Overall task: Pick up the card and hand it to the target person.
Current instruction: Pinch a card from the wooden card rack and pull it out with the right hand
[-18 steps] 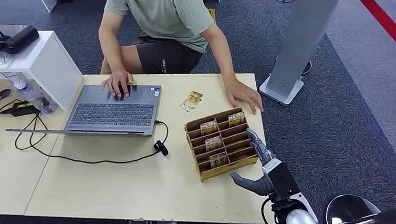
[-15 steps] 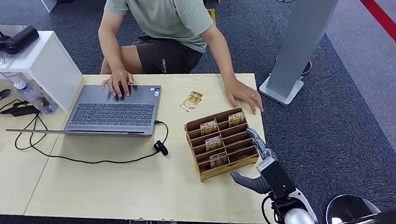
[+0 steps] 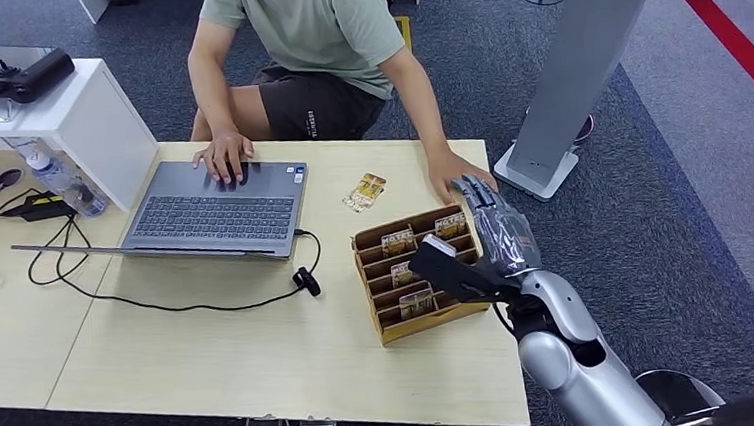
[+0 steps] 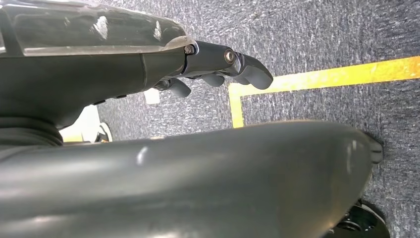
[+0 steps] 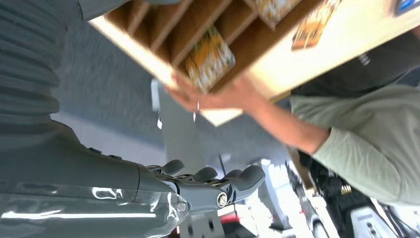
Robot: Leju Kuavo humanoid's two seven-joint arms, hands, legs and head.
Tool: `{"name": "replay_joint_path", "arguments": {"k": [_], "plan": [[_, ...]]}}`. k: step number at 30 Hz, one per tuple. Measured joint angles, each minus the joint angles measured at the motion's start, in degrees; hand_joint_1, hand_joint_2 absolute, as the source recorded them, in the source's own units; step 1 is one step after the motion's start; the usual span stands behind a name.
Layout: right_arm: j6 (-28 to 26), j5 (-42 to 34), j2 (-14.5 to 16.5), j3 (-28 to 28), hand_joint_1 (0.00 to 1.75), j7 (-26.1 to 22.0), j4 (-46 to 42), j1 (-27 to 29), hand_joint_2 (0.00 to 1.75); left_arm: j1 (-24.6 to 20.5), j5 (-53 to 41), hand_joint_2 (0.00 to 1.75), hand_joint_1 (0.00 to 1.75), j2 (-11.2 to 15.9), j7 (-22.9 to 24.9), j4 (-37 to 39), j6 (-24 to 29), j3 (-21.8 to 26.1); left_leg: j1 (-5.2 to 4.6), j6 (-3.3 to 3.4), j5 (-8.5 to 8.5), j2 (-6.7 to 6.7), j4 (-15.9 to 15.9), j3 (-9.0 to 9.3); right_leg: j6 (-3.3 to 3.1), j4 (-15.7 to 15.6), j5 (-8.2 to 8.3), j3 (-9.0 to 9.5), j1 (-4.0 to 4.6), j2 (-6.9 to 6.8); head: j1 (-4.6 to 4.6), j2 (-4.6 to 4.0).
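Right hand (image 3: 480, 236) raised above the right end of the wooden card rack (image 3: 419, 271), fingers spread and extended toward 12 o'clock, thumb jutting toward 9 o'clock over the rack's slots; holding nothing. Same hand in the right wrist view (image 5: 198, 191): fingers apart, nothing between them. Left hand (image 4: 218, 64) seen from its wrist camera over grey carpet with a yellow floor line (image 4: 317, 79); fingers lightly curled, nothing in them.

Rack on the pale surface (image 3: 213, 355), toward its right edge. Several cards standing in the slots: two in the back row (image 3: 396, 240), one in the middle row (image 3: 406, 271), one in the front row (image 3: 416, 302). Loose card (image 3: 364, 190) flat on the surface at roughly 11 o'clock from the rack, well apart from it, between the laptop (image 3: 214, 208) and the person's hand (image 3: 456, 179).

Person (image 3: 311, 37) in a green shirt seated at the far side at 12 o'clock; one hand on the laptop, the other flat on the surface just behind the rack, partly hidden by the right hand. Black cable (image 3: 174, 305) running from the laptop across the surface. White box (image 3: 86, 118) at 10 o'clock.
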Motion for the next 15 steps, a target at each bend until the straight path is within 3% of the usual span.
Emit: {"name": "replay_joint_path", "arguments": {"k": [3, 7, 15], "plan": [[1.34, 2.83, 0.0, 1.85, 0.17, 2.05, 0.08, -3.01, 1.75, -0.09, -0.04, 0.0, 0.0, -0.02, 0.28, 0.0, 0.0, -0.16, 0.0, 0.0, 0.0, 0.0, 0.0, -0.02, 0.0, 0.0, 0.0, -0.01, 0.0, 0.0, 0.01, 0.0], [3.29, 5.56, 0.01, 4.15, 0.48, 4.02, 0.61, -6.39, 1.75, -0.26, -0.07, 0.0, 0.0, -0.03, 0.48, 0.0, -0.05, -0.36, 0.0, 0.0, 0.0, -0.01, 0.0, -0.04, 0.0, 0.0, 0.0, -0.02, 0.0, -0.01, -0.02, 0.0], [4.36, 7.66, 0.32, 8.68, 0.68, 4.49, 3.52, -12.75, 1.75, -0.63, -0.04, 0.0, 0.0, -0.17, 0.6, 0.0, -0.27, -0.8, 0.0, 0.02, 0.01, -0.03, 0.0, -0.04, 0.0, 0.0, 0.0, -0.03, 0.0, -0.04, 0.02, 0.0]]}}
